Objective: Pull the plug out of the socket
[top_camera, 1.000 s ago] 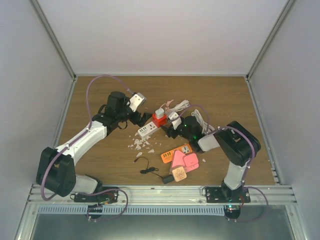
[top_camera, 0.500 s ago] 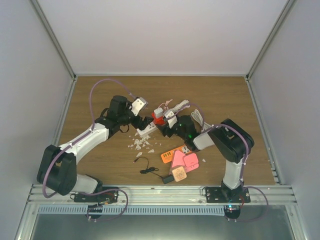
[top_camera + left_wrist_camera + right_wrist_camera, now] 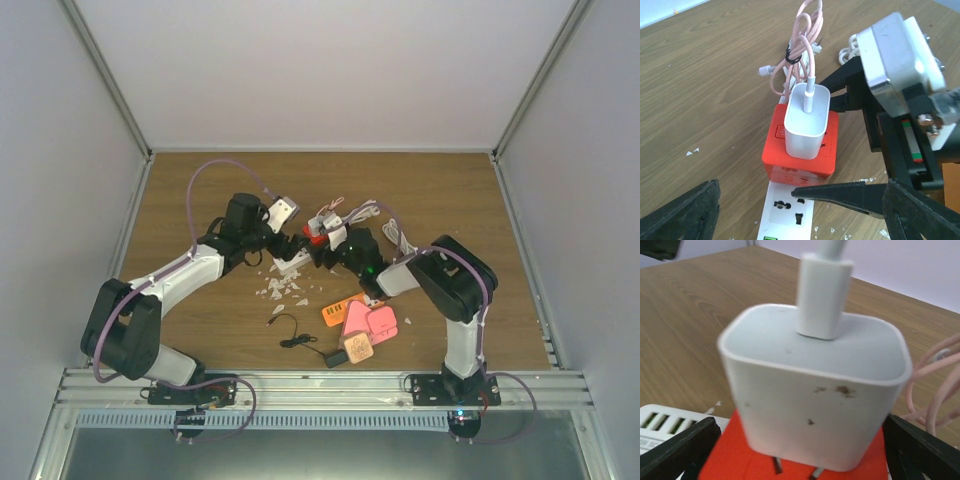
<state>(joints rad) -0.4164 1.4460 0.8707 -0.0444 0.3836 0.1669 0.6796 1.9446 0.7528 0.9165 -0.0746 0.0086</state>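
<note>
Scene: two robot arms meet over a small cluster of electrical fittings on a wooden table [image 3: 700,75].
Plug: a white USB charger [image 3: 807,122] stands upright in the top face of a red cube adapter [image 3: 800,162]. A pink cable [image 3: 802,45] rises from its top and loops away behind.
Socket stack: the red cube adapter is itself plugged into one end of a white power strip [image 3: 785,212], so a pull on the charger could lift the whole stack.
Seating: in the right wrist view, two empty slots in the red cube show just in front of the charger body. It looks fully pressed home.
Right gripper [image 3: 800,455]: its jaws are spread wide with a finger on either side of the charger body, and neither visibly presses on it. It sits low and square to the charger, probably so it can close on the flat sides and pull straight up.
Left gripper [image 3: 800,207]: its jaws are spread apart and hold nothing. It is poised just over the power strip below the red cube (likely to pin the base down while the other arm pulls).
Task status: the plug is not yet out, and neither arm has a grip.
</note>
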